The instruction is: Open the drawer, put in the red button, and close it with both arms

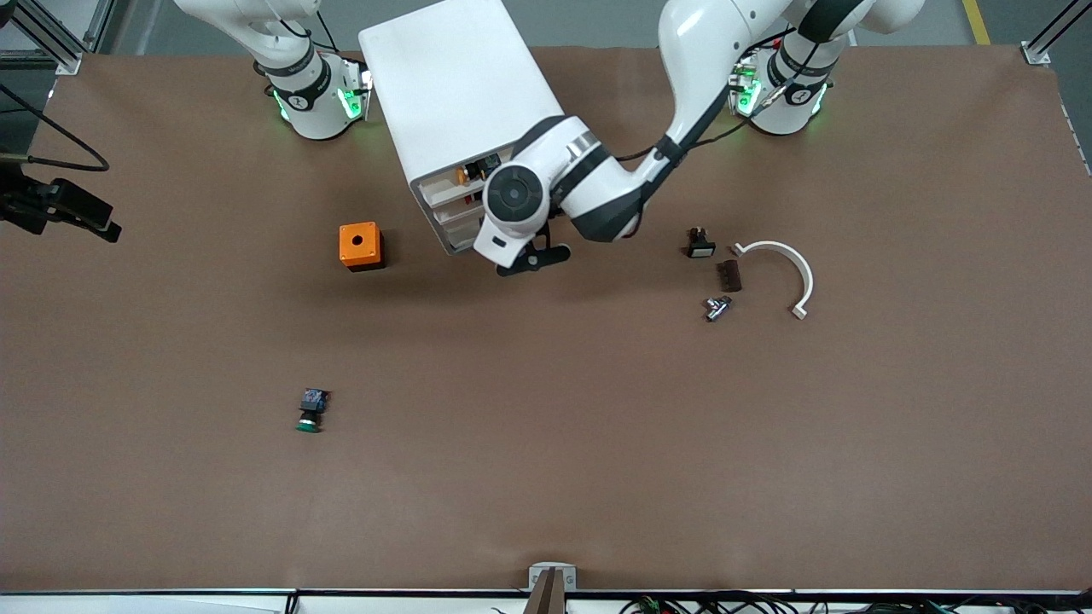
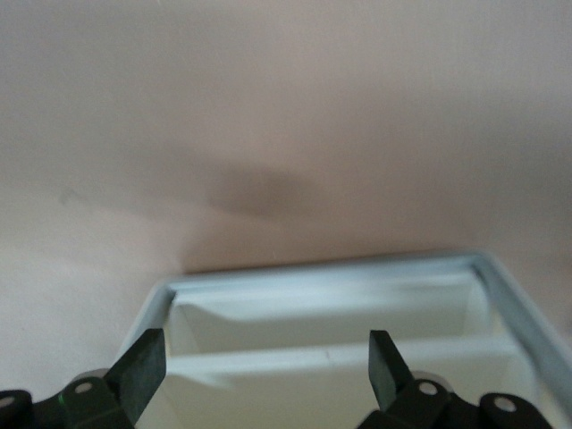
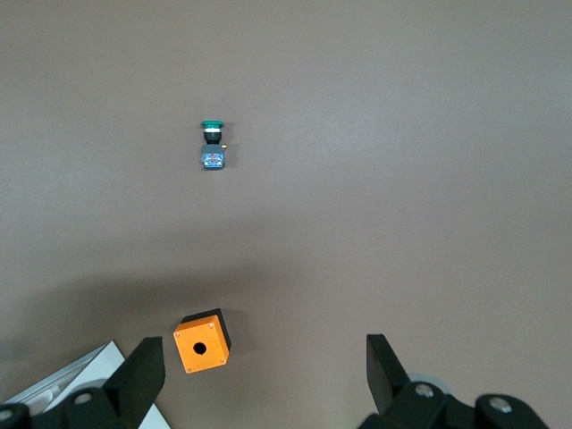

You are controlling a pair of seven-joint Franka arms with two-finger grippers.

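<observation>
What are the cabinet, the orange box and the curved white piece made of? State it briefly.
Cabinet: apparently smooth matte white plastic, with even, seamless faces. Orange box: likely moulded plastic, uniform colour, one round hole on top. Curved white piece: probably plastic, a thin even band; uncertain.

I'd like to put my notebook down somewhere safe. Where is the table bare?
Bare brown table spreads nearer the camera than the green button, and between it and the white curved piece. Crowded: the small parts beside that piece, and around the cabinet and orange box.
</observation>
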